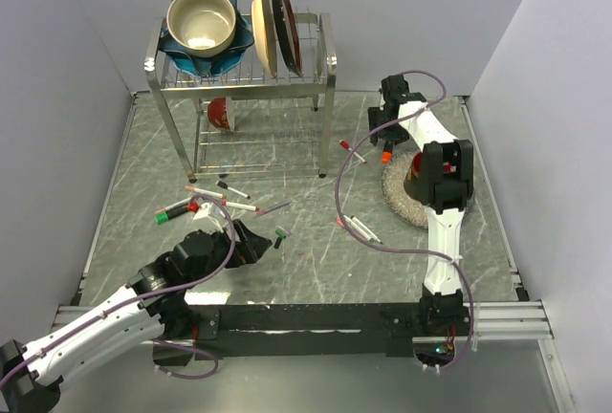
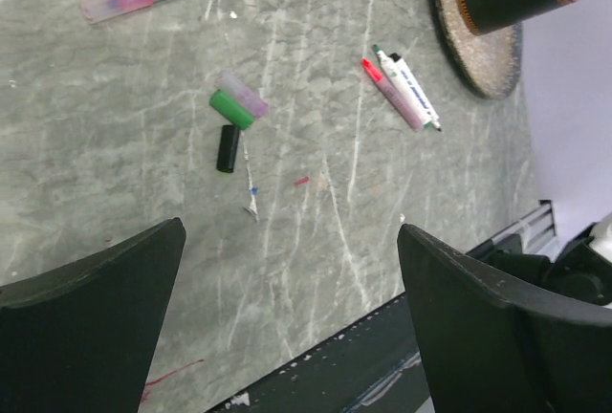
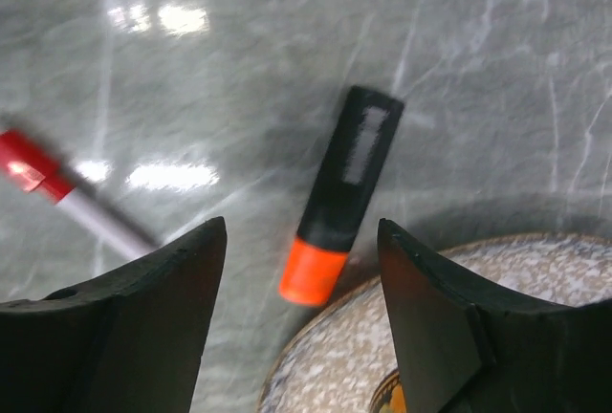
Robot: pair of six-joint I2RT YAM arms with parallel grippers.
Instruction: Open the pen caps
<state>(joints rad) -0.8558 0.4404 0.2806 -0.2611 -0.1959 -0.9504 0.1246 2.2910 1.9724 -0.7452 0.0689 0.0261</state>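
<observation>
A: Orange cap (image 3: 311, 276) on that fat black pen (image 3: 346, 169)! Where is it?

B: It is lying flat on the grey worktop (image 3: 287, 50), with its cap end right beside the round speckled mat (image 3: 402, 336). The right hand (image 3: 301, 229) hangs over it. Its fingers are apart and it holds nothing.

A: And the left hand (image 2: 292, 241)?

B: That one is open as wide as it goes, and it is empty too. Under it a green cap (image 2: 232, 109) and a black cap (image 2: 228, 148) lie loose, close together.

A: Will the pen be hard to grab?

B: I think it is very light, and hard and smooth. It could roll or slip away if it gets bumped. The cap looks pushed on snug, so I guess it needs a good tug.

A: Where should the hands hold it?

B: One hand should pinch the black part in the middle, across its flat sides. The other should pinch just the orange cap and pull straight along the pen. The cap is short, so there is little room to grip it.

A: Any more pens?

B: Yes, a white pen with a red cap (image 3: 29, 166) lies near, to one side.
</observation>
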